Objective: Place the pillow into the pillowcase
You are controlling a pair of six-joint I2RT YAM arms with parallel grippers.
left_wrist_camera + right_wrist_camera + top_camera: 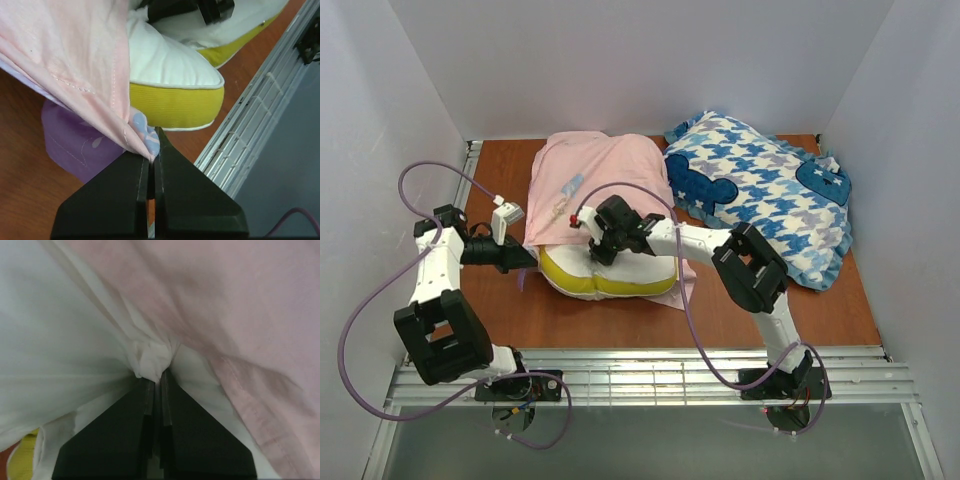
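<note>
The white pillow (620, 272) with its yellow side edge lies mid-table, its far part under the pale pink pillowcase (590, 170). My left gripper (525, 256) is shut on the pillowcase's near left corner (142, 137), where pink and purple faces meet, beside the pillow's yellow edge (172, 106). My right gripper (603, 240) is shut on a bunched fold of the pillow's white cover (150, 360), at the pillowcase's opening, with pink fabric (225, 300) lying over it.
A blue-and-white houndstooth cushion (765, 195) lies at the back right. White walls enclose the brown table (780, 315) on three sides. A metal rail (650, 380) runs along the near edge, also seen in the left wrist view (250, 135).
</note>
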